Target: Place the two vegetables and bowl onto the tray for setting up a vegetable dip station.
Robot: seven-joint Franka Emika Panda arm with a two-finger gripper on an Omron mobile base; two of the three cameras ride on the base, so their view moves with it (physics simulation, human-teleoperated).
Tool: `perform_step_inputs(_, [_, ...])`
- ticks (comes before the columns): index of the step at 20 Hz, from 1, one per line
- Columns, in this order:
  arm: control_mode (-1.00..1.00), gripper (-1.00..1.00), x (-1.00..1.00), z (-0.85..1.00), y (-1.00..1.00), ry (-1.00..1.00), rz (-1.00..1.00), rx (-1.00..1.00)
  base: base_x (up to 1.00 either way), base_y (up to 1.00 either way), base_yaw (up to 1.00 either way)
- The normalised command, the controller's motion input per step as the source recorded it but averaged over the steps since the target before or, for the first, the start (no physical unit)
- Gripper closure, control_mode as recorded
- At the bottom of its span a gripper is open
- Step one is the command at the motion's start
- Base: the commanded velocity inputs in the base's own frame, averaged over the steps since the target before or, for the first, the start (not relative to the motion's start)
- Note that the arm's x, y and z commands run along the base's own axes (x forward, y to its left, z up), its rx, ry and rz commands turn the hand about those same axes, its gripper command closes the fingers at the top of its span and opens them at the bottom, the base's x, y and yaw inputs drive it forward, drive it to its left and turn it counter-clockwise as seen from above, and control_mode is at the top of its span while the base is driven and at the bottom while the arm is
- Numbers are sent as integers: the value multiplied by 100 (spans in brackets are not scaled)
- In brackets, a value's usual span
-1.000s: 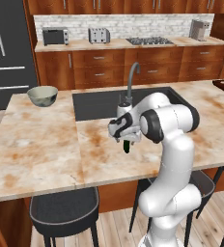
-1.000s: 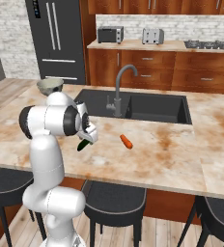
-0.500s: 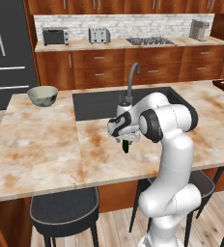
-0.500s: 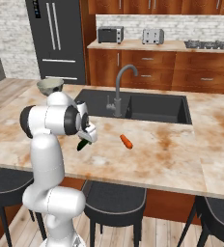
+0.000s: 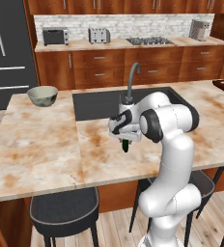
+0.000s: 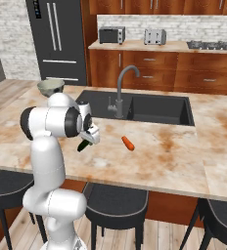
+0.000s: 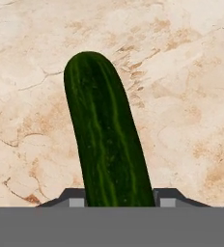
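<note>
One carrot (image 6: 128, 143) right of hand (image 5: 126, 143); hand pinches cucumber (image 7: 106, 140) on counter (image 5: 41, 144); bowl (image 5: 42, 95) far left.

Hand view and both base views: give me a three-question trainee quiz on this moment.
1. True or false: the carrot lies inside the sink.
2. What sits between the fingers in the hand view?
A. carrot
B. dark green vegetable
C. bowl
3. Fill in: the bowl stands on the counter, on the side of the sink towards the ____.

Key: 1 false, it lies on the counter in front of the sink; 2 B; 3 fridge.
</note>
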Motion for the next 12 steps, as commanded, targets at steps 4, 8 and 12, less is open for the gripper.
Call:
perform_step_inputs(4, [-100, 100, -9, 25, -1, 0, 0, 0, 0, 0, 0])
perform_step_inputs(8, [-100, 100, -17, 35, -2, 0, 0, 0, 0, 0, 0])
perform_step_inputs(12, [-100, 100, -15, 33, 0, 0, 0, 0, 0, 0, 0])
